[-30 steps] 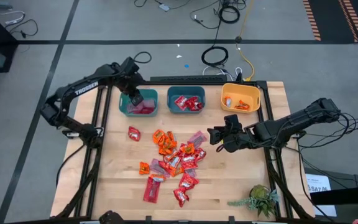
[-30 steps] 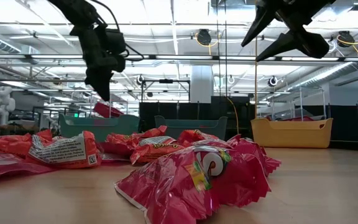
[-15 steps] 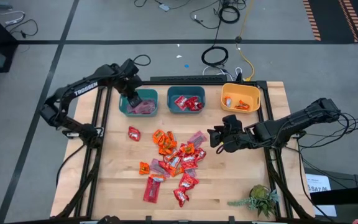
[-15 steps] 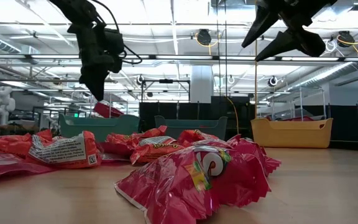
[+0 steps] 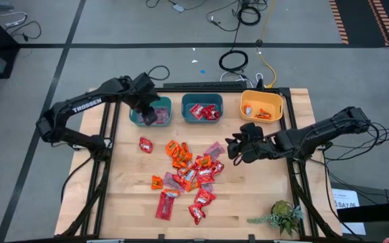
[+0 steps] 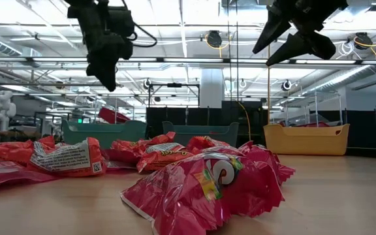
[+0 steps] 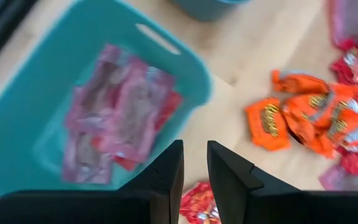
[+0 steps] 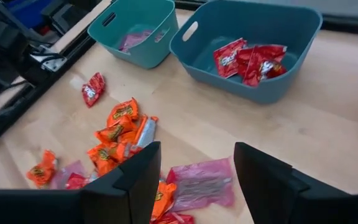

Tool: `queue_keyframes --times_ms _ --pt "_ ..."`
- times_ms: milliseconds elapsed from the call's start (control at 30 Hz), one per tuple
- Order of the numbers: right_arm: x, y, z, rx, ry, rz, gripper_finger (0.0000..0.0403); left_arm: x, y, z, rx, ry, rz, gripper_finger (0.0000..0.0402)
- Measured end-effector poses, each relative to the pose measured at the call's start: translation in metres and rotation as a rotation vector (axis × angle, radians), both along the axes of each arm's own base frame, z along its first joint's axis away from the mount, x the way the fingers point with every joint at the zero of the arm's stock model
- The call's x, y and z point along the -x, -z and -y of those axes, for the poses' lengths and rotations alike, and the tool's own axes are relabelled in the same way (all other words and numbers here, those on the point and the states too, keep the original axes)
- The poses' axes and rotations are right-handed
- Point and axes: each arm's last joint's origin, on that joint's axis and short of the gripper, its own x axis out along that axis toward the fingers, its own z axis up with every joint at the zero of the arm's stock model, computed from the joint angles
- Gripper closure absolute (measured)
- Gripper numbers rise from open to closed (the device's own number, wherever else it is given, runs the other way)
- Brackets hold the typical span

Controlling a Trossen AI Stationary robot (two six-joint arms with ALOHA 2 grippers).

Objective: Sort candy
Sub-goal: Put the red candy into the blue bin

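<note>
The heap of small flat candy (image 5: 189, 172) in shiny red, orange and pinkish-mauve wrappers lies mid-counter, reaching toward the near edge, on the pale wooden counter (image 5: 248, 202). The right gripper (image 5: 237, 146) hangs just beside the heap's right flank, jaws apart and empty; from them the nearest piece, a flat pinkish-mauve wrapper (image 8: 199, 185), lies a little ahead and below, its long axis crosswise to the jaws. That arm is clearly the nearer to the heap. The left gripper (image 5: 145, 112) is over the left teal plastic bin (image 5: 135, 119) at the far edge, jaws nearly together and empty, pink wrappers beneath. The middle teal bin (image 5: 188, 119) holds red pieces, the yellow bin (image 5: 277, 101) a few orange. Beyond lies grey floor with cables.
</note>
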Motion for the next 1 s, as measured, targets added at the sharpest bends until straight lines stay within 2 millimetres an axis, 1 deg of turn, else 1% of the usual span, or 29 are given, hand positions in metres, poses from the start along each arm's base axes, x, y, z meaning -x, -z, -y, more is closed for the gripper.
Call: queue_keyframes --times_ms 133,233,367,467,567,667,833,1000 --pt "-0.001 0.0 0.004 0.062 -0.063 -0.061 0.0206 -0.009 0.001 0.019 0.009 0.092 -0.02 0.0321" --pt "-0.002 0.001 0.006 0.086 -0.16 -0.123 0.0206 -0.013 0.002 0.034 0.028 0.155 -0.051 0.0321" --pt "-0.003 0.002 0.008 0.117 -0.293 -0.19 0.0206 -0.014 0.004 0.058 0.078 0.24 -0.128 0.0321" --pt "-0.004 0.003 0.009 0.139 -0.351 -0.218 0.0206 -0.018 0.004 0.074 0.101 0.246 -0.141 0.0321" --pt "-0.005 0.002 0.01 0.157 -0.405 -0.234 0.0206 -0.024 0.004 0.09 0.101 0.278 -0.123 0.0321" --pt "-0.007 0.002 0.012 0.161 -0.455 -0.236 0.0206 -0.034 0.002 0.107 0.077 0.349 -0.058 0.0321" --pt "-0.007 0.002 0.015 0.18 -0.466 -0.25 0.0206 -0.046 -0.002 0.134 0.041 0.469 0.054 0.0321" --pt "-0.007 0.002 0.015 0.185 -0.47 -0.252 0.0206 -0.053 -0.006 0.153 -0.003 0.566 0.132 0.0321"
